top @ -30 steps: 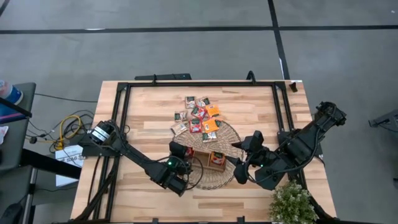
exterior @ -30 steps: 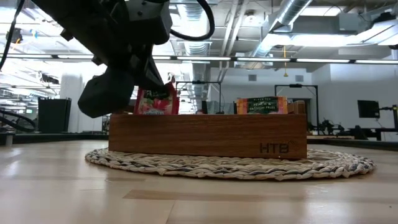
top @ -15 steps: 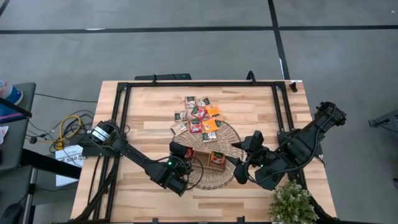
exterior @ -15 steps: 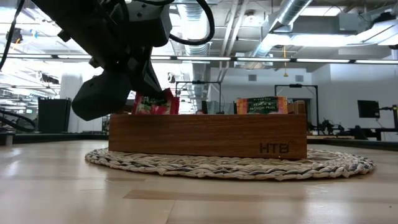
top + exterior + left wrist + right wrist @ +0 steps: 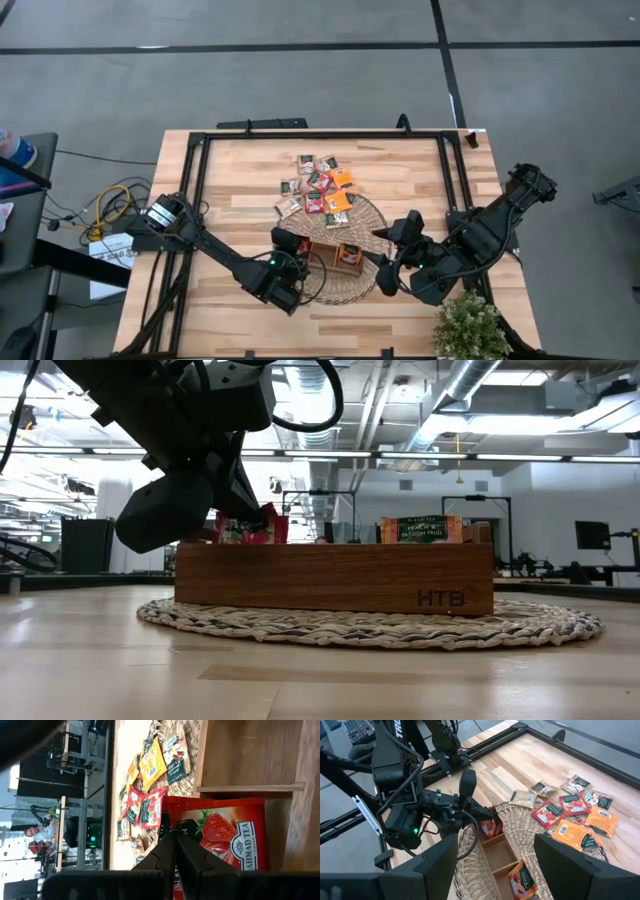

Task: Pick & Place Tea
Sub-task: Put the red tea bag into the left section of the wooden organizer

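Note:
A brown wooden tray (image 5: 335,577) with three compartments stands on a round wicker mat (image 5: 370,625). My left gripper (image 5: 175,851) is at the tray's left end, shut on a red strawberry tea sachet (image 5: 220,837) in the end compartment. An orange sachet (image 5: 520,880) stands in the other end compartment, and the middle compartment (image 5: 502,852) is bare. Several more tea sachets (image 5: 320,185) lie loose past the mat's far edge. My right gripper (image 5: 505,870) hangs open above the mat's right side and touches nothing. My left gripper pinches the red sachet at its edge beside the dark label patch (image 5: 172,831), between the two fingers. The fingers slant down from the table's left and near side. The sachet stands tilted in the tray's end compartment, its top (image 5: 250,525) showing over the tray's wall.
Black rails (image 5: 200,200) run along the table's left, far and right sides. A small green plant (image 5: 470,325) stands at the near right corner. Bare wood (image 5: 230,320) lies along the near edge left of the mat.
My left gripper has rolled a little at the wrist without shifting place. The red sachet in its hold has sunk a little and now shows lower above the tray's wall than it did a second ago. My right arm has kept still.

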You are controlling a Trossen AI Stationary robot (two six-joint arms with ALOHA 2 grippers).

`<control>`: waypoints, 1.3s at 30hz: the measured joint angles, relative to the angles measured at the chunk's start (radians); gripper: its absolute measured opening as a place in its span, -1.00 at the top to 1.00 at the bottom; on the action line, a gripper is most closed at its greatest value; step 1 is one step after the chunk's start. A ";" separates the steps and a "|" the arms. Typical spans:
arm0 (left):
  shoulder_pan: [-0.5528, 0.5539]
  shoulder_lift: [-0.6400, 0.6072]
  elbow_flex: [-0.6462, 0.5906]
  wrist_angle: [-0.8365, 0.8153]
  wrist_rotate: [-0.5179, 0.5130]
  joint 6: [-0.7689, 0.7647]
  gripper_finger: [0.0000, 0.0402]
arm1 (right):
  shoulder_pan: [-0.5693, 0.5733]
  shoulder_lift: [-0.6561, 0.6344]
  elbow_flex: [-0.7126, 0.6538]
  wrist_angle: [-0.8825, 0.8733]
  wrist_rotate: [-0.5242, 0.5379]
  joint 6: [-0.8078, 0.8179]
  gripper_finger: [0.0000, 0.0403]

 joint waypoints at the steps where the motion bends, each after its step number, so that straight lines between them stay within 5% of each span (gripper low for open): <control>1: 0.000 0.000 0.000 0.000 0.004 0.002 0.95 | 0.000 0.000 0.000 0.000 -0.001 0.000 -0.27; 14: -0.001 -0.001 0.000 0.000 0.004 0.054 0.42 | 0.000 0.000 0.000 0.000 -0.001 -0.003 -0.27; 24: -0.013 -0.142 0.000 0.009 -0.060 0.103 0.31 | 0.000 0.000 0.000 0.000 -0.001 -0.008 -0.27; 33: 0.051 -0.398 0.165 0.003 0.022 -0.224 0.31 | -0.059 0.000 0.000 -0.003 -0.009 -0.055 -0.27; 39: 0.127 -0.534 0.209 -0.006 0.108 -0.556 0.31 | -0.204 0.000 0.000 0.003 -0.139 -0.146 -0.27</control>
